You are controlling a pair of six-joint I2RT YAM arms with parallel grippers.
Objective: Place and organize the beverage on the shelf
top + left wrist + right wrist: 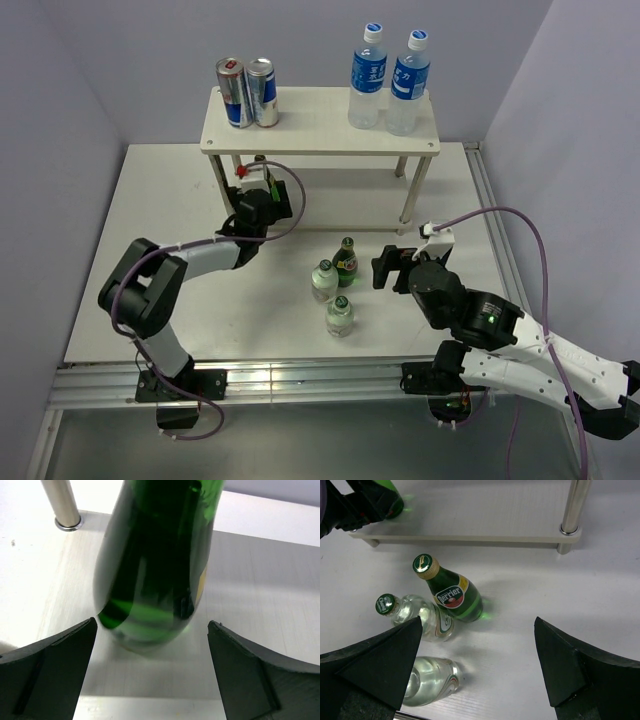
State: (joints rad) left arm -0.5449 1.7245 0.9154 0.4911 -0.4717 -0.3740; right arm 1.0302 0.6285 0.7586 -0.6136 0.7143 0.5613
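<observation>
The cream-white shelf [320, 118] stands at the back. Its top board carries two cans [248, 92] on the left and two blue-labelled water bottles [388, 78] on the right. A dark green bottle [155, 560] stands upright on the lower board [265, 580]. My left gripper [151, 630] is open, with the bottle's base just ahead of its fingers, not touching them. My right gripper [477, 625] is open and empty over the table. Ahead of it stand a green Perrier bottle [452, 596] and two clear bottles [422, 617] [430, 680].
A shelf leg [572, 510] stands just behind the right gripper, and another leg [62, 505] is at the left behind the green bottle. Grey walls close the table at the back and sides. A metal rail [300, 380] runs along the near edge.
</observation>
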